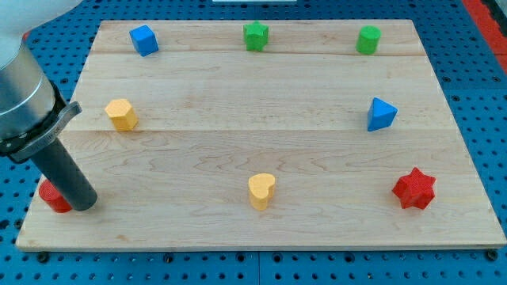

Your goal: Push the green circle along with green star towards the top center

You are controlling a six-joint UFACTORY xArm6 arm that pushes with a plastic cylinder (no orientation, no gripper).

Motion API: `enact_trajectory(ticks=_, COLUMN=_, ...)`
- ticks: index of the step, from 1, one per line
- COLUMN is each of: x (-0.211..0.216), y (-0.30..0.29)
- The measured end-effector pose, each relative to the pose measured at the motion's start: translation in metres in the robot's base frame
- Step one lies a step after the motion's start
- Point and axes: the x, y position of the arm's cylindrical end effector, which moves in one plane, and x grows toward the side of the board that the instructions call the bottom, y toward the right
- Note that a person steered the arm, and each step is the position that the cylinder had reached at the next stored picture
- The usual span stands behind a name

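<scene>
The wooden board (261, 142) lay across a blue pegboard (483, 95), filling most of the view. The arm (28, 99) came in from the view's left edge, and its dark rod reached down to the board's bottom left corner, where my tip (81, 204) rested. The arm carried no pincer at all, only this rod, so there was nothing released or clenched to report.

A red block (54, 196), its shape partly hidden behind the rod, sat touching my tip on the tip's left side. The red star (414, 188) stood far to the right of my tip, at about the same level, near the board's right edge. The yellow heart (261, 191) lay to the right of my tip, roughly midway between it and the red star. The blue triangular block (381, 114) sat far to the right of and above my tip. The yellow block (121, 115), of rounded many-sided shape, stood above my tip and slightly to its right, the nearest free block.

Along the top edge, well apart from my tip, stood three blocks: the blue cube (143, 39) above and to the right, the green star (256, 36) at the top centre, and the green circle (368, 39) farthest away, towards the top right, well apart from the green star
</scene>
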Motion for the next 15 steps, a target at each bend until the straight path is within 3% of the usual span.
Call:
enact_trajectory(ticks=3, x=-0.006, y=0.001)
enact_trajectory(ticks=7, x=-0.223, y=0.377)
enact_trajectory(ticks=8, x=-0.255, y=0.471)
enact_trajectory(ticks=9, x=-0.298, y=0.473)
enact_trajectory(ticks=10, x=-0.301, y=0.398)
enact_trajectory(ticks=11, x=-0.307, y=0.402)
enact_trajectory(ticks=12, x=-0.327, y=0.445)
enact_trajectory(ticks=14, x=-0.343, y=0.268)
enact_trajectory(ticks=15, x=-0.343, y=0.265)
